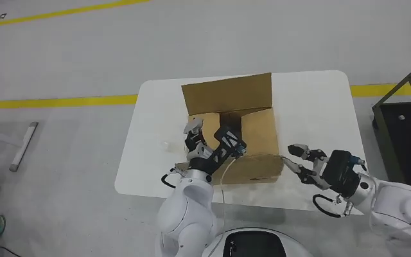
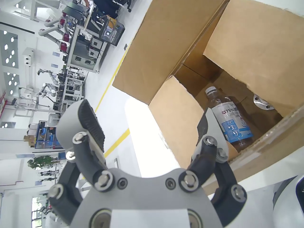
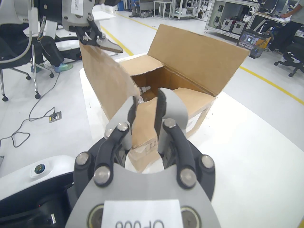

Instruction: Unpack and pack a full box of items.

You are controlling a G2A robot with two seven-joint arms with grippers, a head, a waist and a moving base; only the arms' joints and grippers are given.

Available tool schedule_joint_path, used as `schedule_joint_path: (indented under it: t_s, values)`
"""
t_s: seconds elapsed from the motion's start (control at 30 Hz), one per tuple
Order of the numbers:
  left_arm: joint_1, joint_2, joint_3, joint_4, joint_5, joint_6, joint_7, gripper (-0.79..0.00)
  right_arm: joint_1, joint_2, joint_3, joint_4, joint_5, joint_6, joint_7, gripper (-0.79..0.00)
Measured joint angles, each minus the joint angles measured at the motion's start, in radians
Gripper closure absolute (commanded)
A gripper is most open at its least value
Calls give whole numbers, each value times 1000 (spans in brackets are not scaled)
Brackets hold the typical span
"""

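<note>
You have the box (image 1: 247, 93) open, but the bottle (image 2: 231, 119) lies inside, so unpacking and repacking remain. Left gripper (image 2: 142, 115) at its rim, right gripper (image 3: 148, 100) beside it: fingers apart, empty.

A pale grey polished floor (image 1: 77, 58) is crossed by yellow painted lines (image 1: 64, 101). Aluminium-framed workbenches (image 3: 228, 12) and black wheeled office chairs (image 3: 292, 56) are ranged behind, and a green potted plant (image 2: 39, 162) is seen farther off.
</note>
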Motion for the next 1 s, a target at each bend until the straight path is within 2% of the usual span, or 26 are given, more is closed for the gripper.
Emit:
schedule_joint_path:
  t_s: [0.07,0.2,0.23,0.27,0.4,0.53,0.67,0.83,1.0]
  values:
    - [8,1,-1,-12,-4,-12,3,-785,-3,0,20,15,68,12,-9,-351]
    - [24,3,-1,-33,-13,-31,6,-785,3,-1,39,52,255,69,25,-111]
    - [28,4,0,-40,-15,-37,7,-785,11,0,38,59,311,84,51,-31]
    - [31,4,1,-45,-16,-45,9,-785,19,0,34,62,347,93,73,0]
    - [49,8,1,-75,-23,-78,10,-785,64,6,-17,67,466,103,216,0]
    - [76,11,-4,-108,-41,-105,6,-785,104,10,-85,66,488,87,345,0]
    - [96,14,-11,-132,-53,-118,6,-785,122,13,-143,70,508,30,405,0]
    - [94,15,-30,-151,-74,-109,9,-785,116,22,-181,84,526,-102,471,0]
    - [66,17,-49,-126,-63,-100,17,-785,107,32,-195,95,490,-139,528,0]
